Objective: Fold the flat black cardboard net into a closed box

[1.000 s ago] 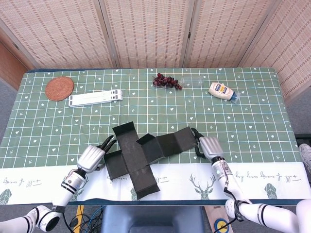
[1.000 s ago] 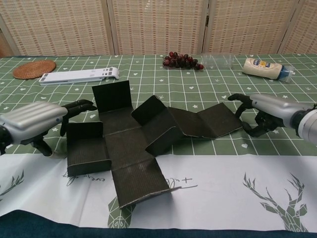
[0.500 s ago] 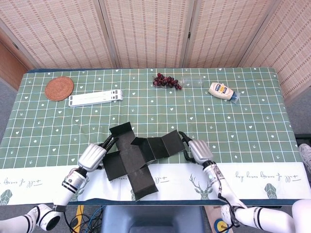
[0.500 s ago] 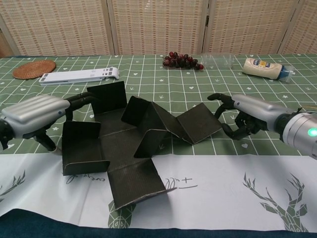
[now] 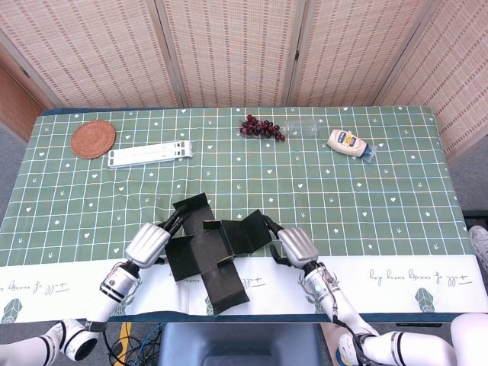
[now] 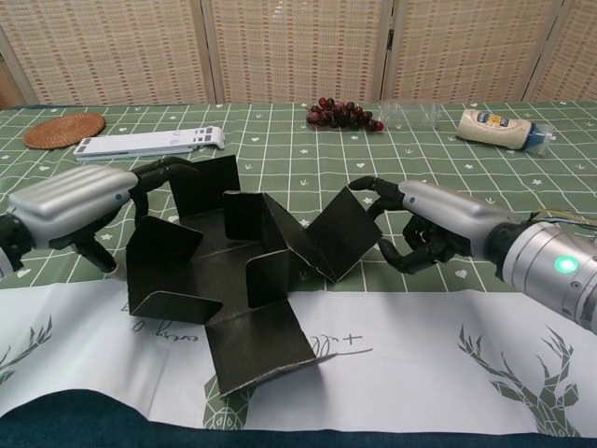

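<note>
Nearest me, the net sits half on the white strip at the table's front edge, half on the green check; its front panel lies flat toward me while the side panels are raised. My left hand is at the net's left side, fingers curved and reaching to the back-left flap — touching it, not closed round it, so the flap stands up and the net has something to brace against. My right hand presses its fingertips against the outer face of the right arm of the net, which is buckled up into a tent; the hand is partly curled and I hold nothing in it. I judge the fold barely begun: walls are tilted, only some flaps upright, nothing tucked. Far back and well apart lie the grapes, a mayo bottle, a white stand and a coaster — out of my way.
</note>
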Controlling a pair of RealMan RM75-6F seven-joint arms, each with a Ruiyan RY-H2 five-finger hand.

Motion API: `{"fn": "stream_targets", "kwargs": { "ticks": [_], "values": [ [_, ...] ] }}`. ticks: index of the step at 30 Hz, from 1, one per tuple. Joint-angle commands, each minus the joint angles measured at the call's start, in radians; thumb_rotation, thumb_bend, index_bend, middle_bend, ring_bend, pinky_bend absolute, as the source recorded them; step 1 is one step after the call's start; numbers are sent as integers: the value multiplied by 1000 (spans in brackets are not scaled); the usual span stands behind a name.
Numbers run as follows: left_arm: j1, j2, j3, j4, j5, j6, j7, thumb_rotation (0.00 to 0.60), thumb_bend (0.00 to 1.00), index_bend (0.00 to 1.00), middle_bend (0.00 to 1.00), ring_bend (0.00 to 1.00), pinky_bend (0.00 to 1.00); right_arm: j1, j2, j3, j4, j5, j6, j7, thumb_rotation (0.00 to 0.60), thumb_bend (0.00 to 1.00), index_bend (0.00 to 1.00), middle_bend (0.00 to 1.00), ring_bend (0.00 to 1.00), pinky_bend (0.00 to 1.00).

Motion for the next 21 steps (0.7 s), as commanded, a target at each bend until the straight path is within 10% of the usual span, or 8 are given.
{"fn": "stream_targets", "kwargs": {
  "ticks": [1, 21],
  "values": [
    [-2, 1, -2, -2, 2, 5, -4, 600, 103, 0, 0, 472, 775, 4, -11, 0, -8, -9, 5, -7, 600, 627, 0, 271, 849, 962],
    [-28, 0, -13, -19, 6, 11, -20, 600, 103, 0, 0, 470, 775, 32, -59, -5, -34, -5, -11, -62, 600, 624, 0, 277, 849, 962]
  ]
}}
